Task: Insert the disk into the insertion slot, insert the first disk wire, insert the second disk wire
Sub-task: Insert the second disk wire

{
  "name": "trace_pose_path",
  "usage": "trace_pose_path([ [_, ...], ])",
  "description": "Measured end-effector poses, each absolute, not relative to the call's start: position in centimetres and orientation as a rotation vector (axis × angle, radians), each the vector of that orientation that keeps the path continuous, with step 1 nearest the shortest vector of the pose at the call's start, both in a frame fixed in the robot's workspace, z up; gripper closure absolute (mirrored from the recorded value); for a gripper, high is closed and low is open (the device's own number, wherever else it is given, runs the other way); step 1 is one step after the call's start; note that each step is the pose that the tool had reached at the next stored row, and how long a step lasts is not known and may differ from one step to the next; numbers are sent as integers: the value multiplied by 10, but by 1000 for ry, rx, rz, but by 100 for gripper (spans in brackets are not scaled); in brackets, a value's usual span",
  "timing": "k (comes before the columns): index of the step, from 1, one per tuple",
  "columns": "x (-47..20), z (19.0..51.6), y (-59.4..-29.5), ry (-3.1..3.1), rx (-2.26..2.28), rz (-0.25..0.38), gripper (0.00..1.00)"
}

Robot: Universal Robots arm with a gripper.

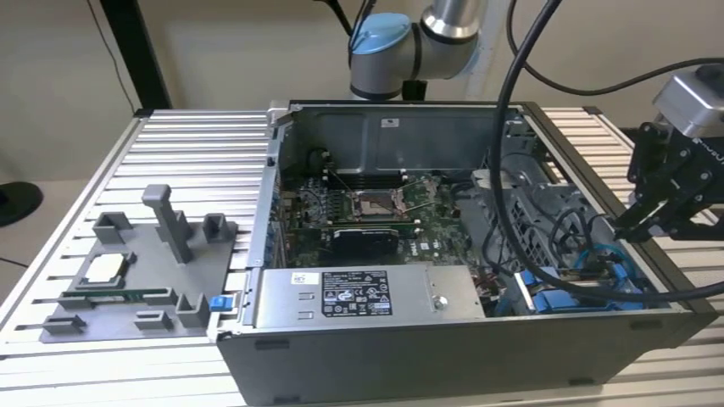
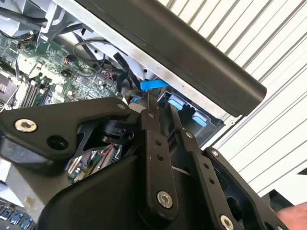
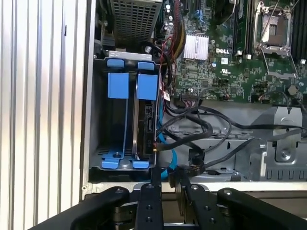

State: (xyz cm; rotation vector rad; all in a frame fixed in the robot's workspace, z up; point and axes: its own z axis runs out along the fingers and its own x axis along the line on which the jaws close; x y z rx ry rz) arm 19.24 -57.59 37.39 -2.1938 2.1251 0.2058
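The disk (image 3: pixel 144 120) stands on edge in its blue carrier inside the insertion slot (image 3: pixel 94 143), a grey metal bay at the front corner of the case on the exterior view's right (image 1: pixel 557 298). My gripper (image 1: pixel 629 227) hovers over the case wall beside that bay. In both wrist views its fingers sit close together (image 3: pixel 168 175) (image 2: pixel 160 103). A blue disk wire (image 3: pixel 163 143) runs from beside the disk down between the fingertips (image 3: pixel 155 176), and its flat blue end (image 2: pixel 154 85) shows at the fingertips. A black wire connector (image 3: pixel 194 162) lies loose beside them.
The green motherboard (image 1: pixel 362 212) fills the case floor, with a labelled grey power-supply box (image 1: pixel 339 292) at the front. Black cables (image 3: pixel 201 129) loop across the metal beside the bay. A thick arm cable (image 1: pixel 509 170) hangs over the case. A grey fixture (image 1: pixel 136 271) sits on the slatted table.
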Motion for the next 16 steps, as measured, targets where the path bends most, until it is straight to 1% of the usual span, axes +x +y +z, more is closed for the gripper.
trace_pose_path([
  [9,195,368,-576,2098,-2184,240,0],
  [15,195,367,-576,2091,-2177,252,0],
  [16,195,367,-576,2088,-2175,256,100],
])
